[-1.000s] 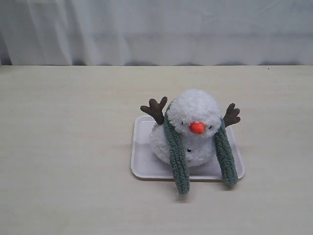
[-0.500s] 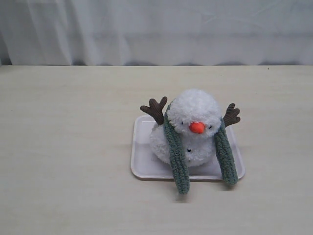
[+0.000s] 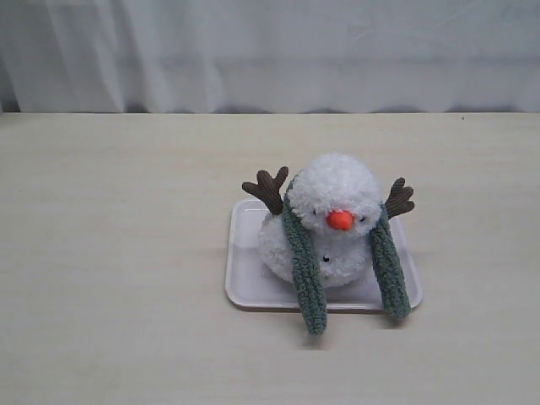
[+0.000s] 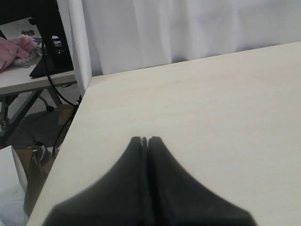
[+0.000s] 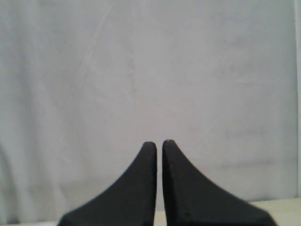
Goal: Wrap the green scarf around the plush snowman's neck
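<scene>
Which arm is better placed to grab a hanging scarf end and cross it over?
Probably the right. The plush snowman and both ends of the green scarf sit right of middle, on that arm's side. The left gripper and right gripper are both shut, neither at the scarf.

my exterior camera looks down from mid-range on the plush snowman (image 3: 333, 187) and table (image 3: 101, 253), facing the curtain (image 3: 270, 51). the left wrist camera skims low over the table; the right one points at the curtain, which all three share.
</scene>
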